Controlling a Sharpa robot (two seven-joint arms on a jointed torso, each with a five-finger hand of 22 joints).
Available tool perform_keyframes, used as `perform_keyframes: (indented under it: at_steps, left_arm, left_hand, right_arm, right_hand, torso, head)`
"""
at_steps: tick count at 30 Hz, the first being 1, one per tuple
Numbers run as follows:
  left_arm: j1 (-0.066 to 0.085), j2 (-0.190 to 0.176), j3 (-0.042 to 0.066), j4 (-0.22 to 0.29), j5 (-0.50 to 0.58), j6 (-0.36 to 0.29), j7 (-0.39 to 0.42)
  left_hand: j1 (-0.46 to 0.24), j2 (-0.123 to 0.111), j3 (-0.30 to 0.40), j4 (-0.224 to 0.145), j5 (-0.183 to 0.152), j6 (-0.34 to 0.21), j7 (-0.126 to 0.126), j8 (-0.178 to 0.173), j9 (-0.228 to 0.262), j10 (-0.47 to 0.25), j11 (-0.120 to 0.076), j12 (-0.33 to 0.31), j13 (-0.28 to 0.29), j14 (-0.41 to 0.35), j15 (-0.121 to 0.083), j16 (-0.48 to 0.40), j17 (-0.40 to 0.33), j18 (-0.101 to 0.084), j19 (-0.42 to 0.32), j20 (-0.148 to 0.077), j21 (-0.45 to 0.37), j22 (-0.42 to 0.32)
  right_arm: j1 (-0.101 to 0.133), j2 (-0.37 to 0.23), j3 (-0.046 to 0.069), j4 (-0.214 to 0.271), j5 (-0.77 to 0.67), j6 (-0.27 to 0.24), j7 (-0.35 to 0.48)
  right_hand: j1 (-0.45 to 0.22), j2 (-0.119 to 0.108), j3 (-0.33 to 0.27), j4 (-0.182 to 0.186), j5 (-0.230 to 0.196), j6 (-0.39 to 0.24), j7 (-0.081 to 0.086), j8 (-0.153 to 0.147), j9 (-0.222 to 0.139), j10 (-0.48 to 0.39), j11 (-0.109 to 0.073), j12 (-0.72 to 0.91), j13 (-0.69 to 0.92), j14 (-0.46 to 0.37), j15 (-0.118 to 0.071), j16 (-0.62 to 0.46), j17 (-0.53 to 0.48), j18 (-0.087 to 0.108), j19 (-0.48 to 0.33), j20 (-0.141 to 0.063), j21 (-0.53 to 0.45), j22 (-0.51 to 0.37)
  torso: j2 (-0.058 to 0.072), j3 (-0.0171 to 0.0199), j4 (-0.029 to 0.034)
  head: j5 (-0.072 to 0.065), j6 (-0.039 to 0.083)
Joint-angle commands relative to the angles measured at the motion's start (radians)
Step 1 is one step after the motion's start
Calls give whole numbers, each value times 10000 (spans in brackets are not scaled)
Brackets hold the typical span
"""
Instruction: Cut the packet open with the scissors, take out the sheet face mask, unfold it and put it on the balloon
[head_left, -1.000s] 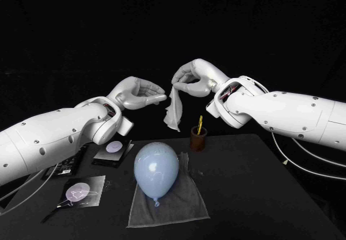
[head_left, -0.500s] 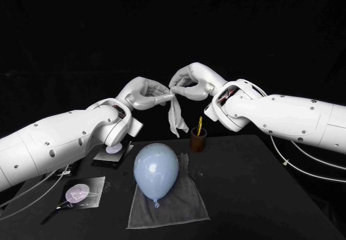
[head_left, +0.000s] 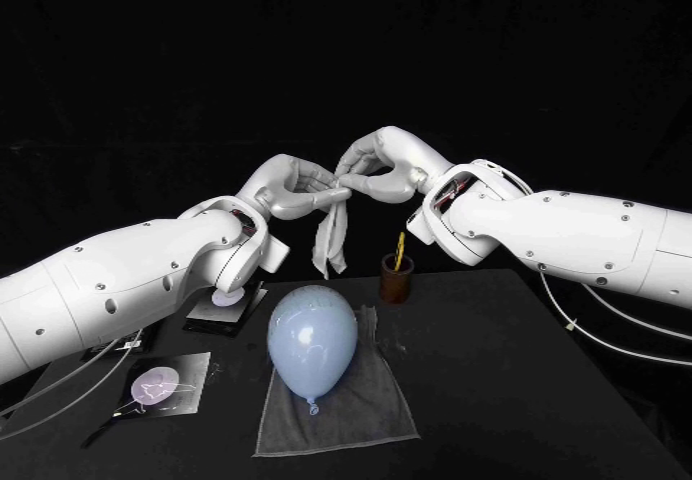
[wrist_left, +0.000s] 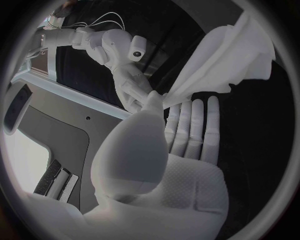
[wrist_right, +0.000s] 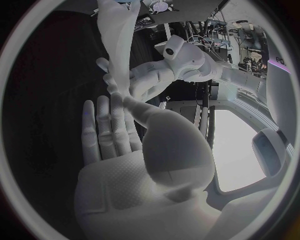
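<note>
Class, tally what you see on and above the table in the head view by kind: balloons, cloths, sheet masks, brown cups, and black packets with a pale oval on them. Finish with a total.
balloon: 1
grey cloth: 1
sheet mask: 1
brown cup: 1
black packets with a pale oval: 2
Total: 6

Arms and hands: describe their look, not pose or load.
The left arm and right arm are rounded glossy white shells dotted with small dark screw holes. The left hand and right hand are silvery, with textured palm pads. Thin white cables loop beneath the arms.
</note>
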Motion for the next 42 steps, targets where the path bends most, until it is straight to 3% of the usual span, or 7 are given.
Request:
perform_keyframes:
  at_steps: [1, 8, 28, 37, 40, 41, 42]
  left_arm:
    - [2, 29, 14, 37, -148, 26, -49]
    - [-5, -66, 14, 87, -166, 175, 28]
    - [-13, -120, 12, -17, -292, 816, -442]
    - [-13, -62, 11, -45, -312, 813, -532]
    - [-13, -71, 11, -39, -301, 782, -576]
    - [-13, -88, 11, -30, -284, 736, -591]
    - [-13, -127, 11, -13, -249, 660, -591]
  left_hand:
    - [302, 132, 178, -45, 23, 191, -112, 134, 24, 54, -132, 75, 30, 73, -123, 106, 47, 151, 141, -30, -49, -13]
    - [987, 582, 653, -66, 21, 483, -288, 286, -5, 306, -293, 100, 32, 304, -281, 250, 163, 151, 402, -167, 65, 30]
    - [1470, 624, 1091, -100, 23, 646, -300, 320, -94, 499, -333, -32, -37, 382, -313, 170, 203, 127, 471, -284, 172, 98]
    - [1322, 537, 1153, 66, 22, 649, -303, 282, -153, 548, -326, -115, -75, 439, -315, 138, 225, 114, 469, -290, 206, 125]
    - [476, 229, 755, 177, 34, 348, -127, 81, -271, 383, -168, -240, -119, 372, -201, 120, 255, 83, 376, -230, 132, 90]
    - [255, 67, 594, 198, 19, 214, -41, 0, -310, 323, -114, -267, -127, 341, -184, 114, 260, 78, 348, -215, 108, 78]
    - [-441, -178, 160, 171, 9, -67, 144, -160, -391, 188, 12, -292, -124, 280, -84, 121, 286, 79, 299, -177, 51, 47]
  right_arm:
    - [4, 27, 13, -72, -112, -50, -49]
    - [4, 31, 13, -213, -141, -44, -82]
    - [3, -44, 14, -118, -82, -65, -66]
    - [3, -60, 14, -4, -64, -17, -83]
    - [3, -58, 14, -9, -89, -19, -106]
    - [3, -54, 14, -24, -102, -26, -130]
    - [3, -46, 14, -56, -120, -48, -175]
  right_hand:
    - [101, -18, 14, 1, 45, 54, 9, 168, 998, -66, 5, 53, 11, 74, 6, 44, -11, 120, 96, -5, 46, 15]
    - [101, -18, 14, 1, 45, 54, 9, 168, 998, -66, 5, 53, 11, 74, 6, 44, -11, 120, 96, -5, 46, 15]
    - [110, -19, 12, 3, 45, 51, 10, 177, 1005, -74, 5, 72, 20, 84, 5, 47, -30, 119, 99, -8, 55, 21]
    - [110, -19, 12, 3, 45, 51, 10, 177, 1005, -74, 5, 72, 20, 84, 5, 47, -30, 119, 99, -8, 55, 21]
    - [110, -19, 12, 3, 45, 51, 10, 177, 1005, -74, 5, 72, 20, 84, 5, 47, -30, 119, 99, -8, 55, 21]
    - [110, -19, 12, 3, 45, 51, 10, 177, 1005, -74, 5, 72, 20, 84, 5, 47, -30, 119, 99, -8, 55, 21]
    - [110, -19, 12, 3, 45, 51, 10, 177, 1005, -74, 5, 72, 20, 84, 5, 47, -30, 119, 99, -8, 55, 21]
  torso:
    - [-5, 1, -6]
    - [1, -2, -6]
    - [-3, 8, -15]
    - [-8, 4, -14]
    - [-6, 3, -17]
    - [-6, 4, -18]
    - [-2, 5, -15]
  head:
    - [-9, 2]
    - [-24, -4]
    - [-22, -29]
    - [-35, -19]
    - [-39, -9]
    - [-41, -9]
    - [-45, -19]
